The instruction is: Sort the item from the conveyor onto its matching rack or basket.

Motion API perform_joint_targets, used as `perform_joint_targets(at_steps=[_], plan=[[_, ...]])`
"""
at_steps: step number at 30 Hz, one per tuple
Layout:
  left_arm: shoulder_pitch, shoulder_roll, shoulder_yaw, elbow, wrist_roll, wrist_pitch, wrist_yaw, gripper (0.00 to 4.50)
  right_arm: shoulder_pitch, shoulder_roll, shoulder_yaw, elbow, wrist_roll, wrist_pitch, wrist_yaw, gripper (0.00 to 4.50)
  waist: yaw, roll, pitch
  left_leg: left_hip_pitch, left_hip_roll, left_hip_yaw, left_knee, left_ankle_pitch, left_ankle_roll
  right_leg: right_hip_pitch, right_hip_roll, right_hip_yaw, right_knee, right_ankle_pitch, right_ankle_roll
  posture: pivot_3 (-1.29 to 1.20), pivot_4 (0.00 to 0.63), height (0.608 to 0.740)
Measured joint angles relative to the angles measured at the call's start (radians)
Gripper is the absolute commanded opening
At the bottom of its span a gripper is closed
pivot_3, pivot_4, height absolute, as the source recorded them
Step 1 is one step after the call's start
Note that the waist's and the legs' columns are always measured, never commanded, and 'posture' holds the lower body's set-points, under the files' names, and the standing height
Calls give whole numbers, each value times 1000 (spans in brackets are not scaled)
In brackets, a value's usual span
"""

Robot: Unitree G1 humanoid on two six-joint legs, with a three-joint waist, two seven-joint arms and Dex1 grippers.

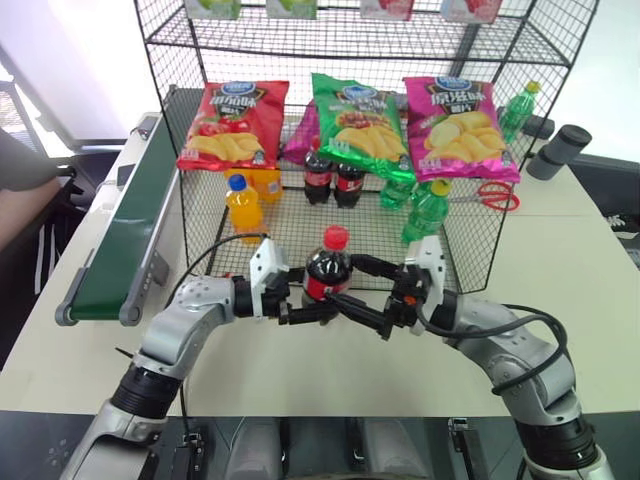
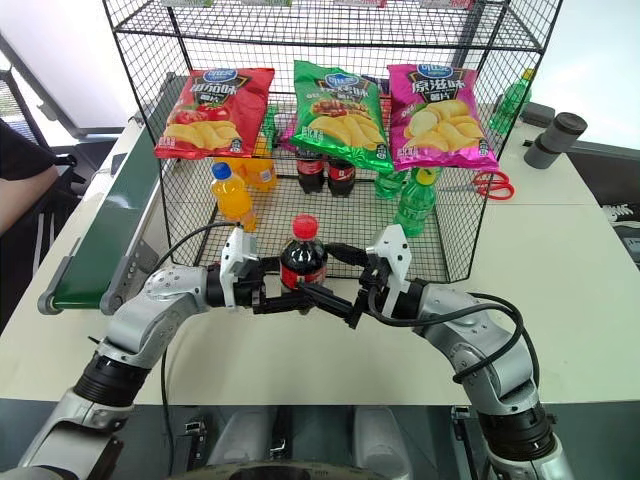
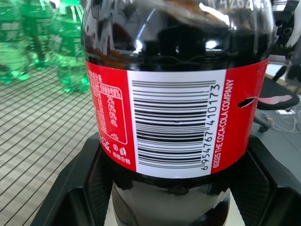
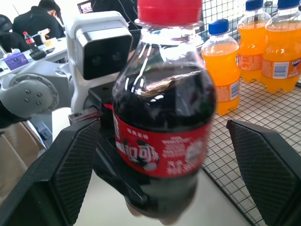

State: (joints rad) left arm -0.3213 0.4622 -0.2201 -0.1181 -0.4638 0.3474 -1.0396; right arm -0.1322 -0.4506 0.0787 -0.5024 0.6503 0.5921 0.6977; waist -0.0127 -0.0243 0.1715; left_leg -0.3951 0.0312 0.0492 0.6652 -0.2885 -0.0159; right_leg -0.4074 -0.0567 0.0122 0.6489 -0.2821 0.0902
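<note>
The two black fingers of the left gripper (image 1: 318, 308) are clamped on the lower body of the small plastic cola bottle with dark brown liquid, red cap and red label (image 1: 328, 264), holding it upright in the air just in front of the rack's front wall. From the other side, the black fingers of the right gripper (image 1: 352, 288) are spread wide, one on each side of the same bottle and clear of it.

Well to the left of the left fingers runs the long narrow conveyor with a dark green belt and silver-grey side rails (image 1: 125, 230).

Beyond both sets of fingers stands the large black wire-mesh rack (image 1: 470, 245), its low-walled grid tray holding drinks. From left to right these are orange soda bottles with blue caps (image 1: 243, 207), two more cola bottles (image 1: 333, 181) straight behind the held one, and green bottles with green caps (image 1: 427, 211). Above them lie three crisp bags: red (image 1: 232, 125), green (image 1: 360, 122) and pink (image 1: 458, 125).

Right of the rack, red-handled scissors (image 1: 492, 194) lie on the table.
</note>
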Motion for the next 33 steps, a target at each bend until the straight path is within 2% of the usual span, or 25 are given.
perform_joint_targets(at_steps=[6,9,11,16,19,25,30,33], plan=[[-6,-21,-1,0,22,-12,-8,2878,-3,7,5,-2,1,4,-5,4500,1,0,0,0,0,0,0,0,0,0,1,0,1,0,0,0,150,740],[-7,-38,-2,0,28,-12,-5,2878,-14,11,9,5,1,9,-6,3678,1,0,0,0,0,0,0,0,0,0,1,0,1,0,0,0,150,740],[-6,-41,-3,-1,34,-12,-4,2878,-17,11,5,15,2,11,-5,2905,1,0,0,0,0,0,0,0,0,0,1,0,1,0,0,0,150,740],[-6,-43,-3,-2,40,-10,-4,2878,-17,12,4,18,3,12,-2,2889,1,0,0,0,0,0,0,0,0,0,1,0,1,0,0,0,150,740],[-6,-43,0,-7,33,10,-5,4396,-17,14,7,20,-2,10,-1,2889,0,0,0,0,0,0,0,0,0,0,1,0,1,0,0,0,150,740],[22,-20,15,-22,41,-9,11,4462,-18,43,21,51,-45,-26,-13,2889,-2,0,0,1,0,0,0,0,0,0,1,0,1,0,0,0,150,740],[104,16,96,-2,60,-42,70,4462,-42,65,15,117,-133,-103,-57,2889,-1,0,0,1,1,0,0,0,0,0,1,0,1,0,0,0,150,740],[173,9,169,-1,67,-89,140,4462,-72,111,25,215,-239,-193,-115,2889,-4,0,0,1,1,0,0,0,0,0,0,1,1,0,0,0,150,740]])
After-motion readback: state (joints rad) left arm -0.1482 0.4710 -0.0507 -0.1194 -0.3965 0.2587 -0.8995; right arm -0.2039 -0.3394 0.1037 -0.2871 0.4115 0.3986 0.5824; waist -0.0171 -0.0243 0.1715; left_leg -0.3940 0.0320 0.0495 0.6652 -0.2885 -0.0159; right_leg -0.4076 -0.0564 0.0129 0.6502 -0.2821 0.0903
